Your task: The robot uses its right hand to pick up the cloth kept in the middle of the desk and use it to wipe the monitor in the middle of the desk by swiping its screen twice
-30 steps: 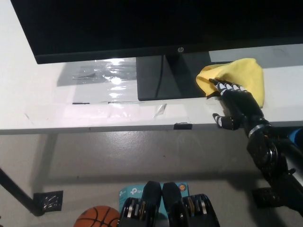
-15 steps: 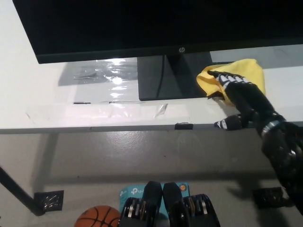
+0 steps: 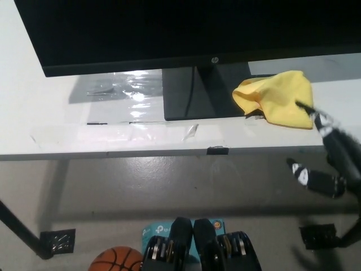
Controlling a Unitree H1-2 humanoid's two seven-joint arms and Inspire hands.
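Observation:
A crumpled yellow cloth (image 3: 276,99) lies on the white desk (image 3: 51,113), just right of the monitor's stand (image 3: 192,93). The black monitor (image 3: 186,28) fills the top of the head view, its screen dark. My black right hand (image 3: 330,155) is at the right edge, blurred, below and to the right of the cloth. Its fingers are spread and hold nothing; the fingertips (image 3: 307,107) reach only the cloth's lower right corner. My left hand is out of view.
A sheet of clear plastic (image 3: 110,87) lies on the desk left of the stand. Below the desk's front edge (image 3: 141,152) is grey floor with a basketball (image 3: 115,259) and a black desk leg (image 3: 22,231).
My right hand has pulled back from on top of the cloth, down and to the right. The cloth stays where it was, now mostly uncovered.

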